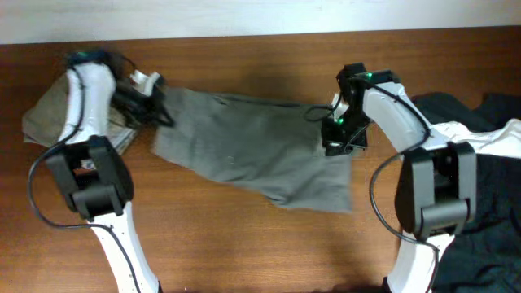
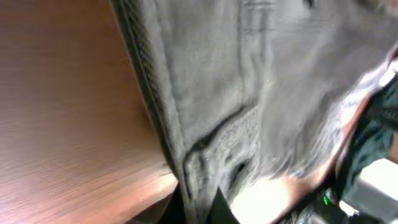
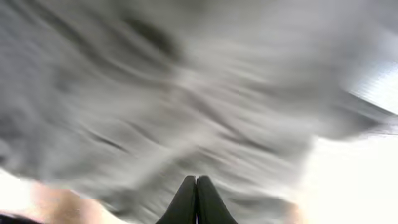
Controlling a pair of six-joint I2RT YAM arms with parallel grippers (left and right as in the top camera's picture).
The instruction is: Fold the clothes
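Note:
A grey garment [image 1: 244,155] lies spread across the middle of the wooden table, pulled between my two grippers. My left gripper [image 1: 159,114] is shut on its left edge; in the left wrist view the fingers [image 2: 199,208] pinch a seamed hem of the grey fabric [image 2: 249,74]. My right gripper [image 1: 338,138] is at the garment's right edge. In the right wrist view its fingers [image 3: 196,186] are pressed together against the blurred grey cloth [image 3: 186,93], which fills the frame.
A folded pale cloth [image 1: 41,114] lies at the far left under the left arm. A pile of dark clothes [image 1: 488,187] with a white piece [image 1: 501,138] covers the right end. The table's back edge [image 1: 260,34] meets a white wall.

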